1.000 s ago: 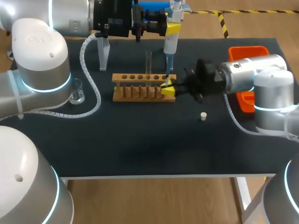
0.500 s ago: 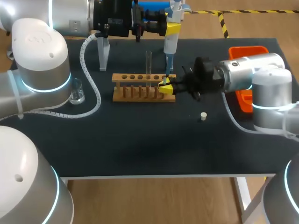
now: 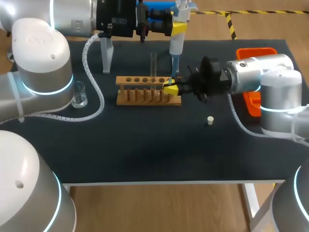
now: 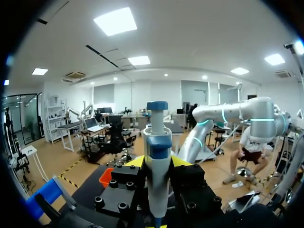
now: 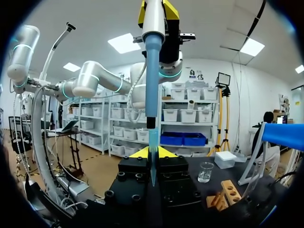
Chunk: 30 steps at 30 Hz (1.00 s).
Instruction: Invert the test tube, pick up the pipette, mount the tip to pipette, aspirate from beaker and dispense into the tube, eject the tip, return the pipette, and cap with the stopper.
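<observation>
Head view: left gripper (image 3: 177, 28) clamps the pipette (image 3: 175, 46) upright over the right end of the wooden rack (image 3: 128, 96). Right gripper (image 3: 170, 88) sits under its nose, test tube (image 3: 153, 65) standing near.
Left wrist: fingers closed on the pipette body, plunger up.
Right wrist: pale-blue tapered tip (image 5: 151, 140) pinched between the fingers, in line with the shaft. Probably on the nose, seating unclear.
To mount it: stay coaxial, press straight up, firm, no side load.

A wooden rack (image 3: 140, 94) is set near the middle of the dark desk (image 3: 145, 150). An orange tray (image 3: 256, 50) is placed at the right edge, and a pale stand (image 3: 107, 57) is seen behind the rack
</observation>
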Each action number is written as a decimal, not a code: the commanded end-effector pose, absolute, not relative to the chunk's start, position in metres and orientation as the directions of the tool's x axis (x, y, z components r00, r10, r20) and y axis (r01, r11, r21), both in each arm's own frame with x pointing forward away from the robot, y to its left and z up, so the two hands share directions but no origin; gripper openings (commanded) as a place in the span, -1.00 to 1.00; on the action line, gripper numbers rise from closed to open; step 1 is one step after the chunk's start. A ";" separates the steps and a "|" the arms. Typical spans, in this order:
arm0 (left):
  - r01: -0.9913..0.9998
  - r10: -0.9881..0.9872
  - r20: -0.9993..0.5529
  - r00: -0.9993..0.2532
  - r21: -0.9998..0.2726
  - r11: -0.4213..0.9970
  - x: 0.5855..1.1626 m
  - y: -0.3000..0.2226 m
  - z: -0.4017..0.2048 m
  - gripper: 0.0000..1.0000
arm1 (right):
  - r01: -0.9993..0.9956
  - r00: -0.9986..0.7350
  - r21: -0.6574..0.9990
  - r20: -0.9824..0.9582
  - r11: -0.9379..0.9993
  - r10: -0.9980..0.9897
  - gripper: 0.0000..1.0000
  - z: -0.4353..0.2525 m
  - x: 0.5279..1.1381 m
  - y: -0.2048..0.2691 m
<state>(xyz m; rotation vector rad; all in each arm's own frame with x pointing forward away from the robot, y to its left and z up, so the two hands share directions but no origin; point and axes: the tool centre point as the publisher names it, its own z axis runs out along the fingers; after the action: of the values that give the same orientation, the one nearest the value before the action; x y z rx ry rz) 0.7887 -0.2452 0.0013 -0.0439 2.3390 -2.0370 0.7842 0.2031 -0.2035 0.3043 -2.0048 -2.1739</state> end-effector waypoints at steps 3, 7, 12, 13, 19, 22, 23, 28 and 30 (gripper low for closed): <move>0.004 -0.044 -0.011 -0.999 -0.990 0.140 0.789 -0.244 -0.001 -1.00 | -0.016 -0.964 0.997 -0.036 -0.081 -0.262 -1.00 -0.200 0.782 0.203; 0.004 -0.044 -0.011 -0.999 -0.990 0.140 0.789 -0.244 -0.001 -1.00 | -0.011 -0.964 0.997 -0.030 -0.075 -0.263 -1.00 -0.203 0.782 0.203; 0.004 -0.044 -0.011 -0.999 -0.990 0.140 0.789 -0.244 -0.001 -1.00 | 0.000 -0.965 0.998 -0.015 -0.056 -0.263 -1.00 -0.211 0.782 0.201; 0.004 -0.044 -0.011 -0.999 -0.990 0.140 0.789 -0.244 -0.001 -1.00 | 0.002 -0.965 0.999 -0.012 -0.052 -0.263 -1.00 -0.212 0.781 0.200; 0.004 -0.044 -0.011 -0.999 -0.990 0.140 0.789 -0.244 -0.001 -1.00 | 0.016 -0.967 0.999 0.005 -0.038 -0.256 -1.00 -0.220 0.781 0.196; 0.004 -0.044 -0.011 -0.999 -0.990 0.140 0.789 -0.244 -0.001 -1.00 | 0.020 -0.968 0.999 0.011 -0.035 -0.252 -1.00 -0.222 0.781 0.195; 0.004 -0.044 -0.011 -0.999 -0.990 0.140 0.789 -0.244 -0.001 -1.00 | 0.021 -0.968 0.999 0.011 -0.035 -0.252 -1.00 -0.222 0.781 0.194; 0.004 -0.044 -0.011 -0.999 -0.990 0.140 0.789 -0.244 -0.001 -1.00 | 0.018 -0.968 0.999 0.008 -0.038 -0.250 -1.00 -0.219 0.783 0.195; 0.004 -0.044 -0.011 -0.999 -0.990 0.140 0.789 -0.244 -0.001 -1.00 | 0.017 -0.968 0.999 0.007 -0.039 -0.251 -1.00 -0.218 0.783 0.195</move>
<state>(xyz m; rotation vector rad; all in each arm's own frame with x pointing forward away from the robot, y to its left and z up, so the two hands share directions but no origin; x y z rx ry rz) 0.7888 -0.2450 -0.0008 -0.0452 2.3430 -2.0334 0.7830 0.1956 -0.2194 0.2509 -2.0345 -2.1268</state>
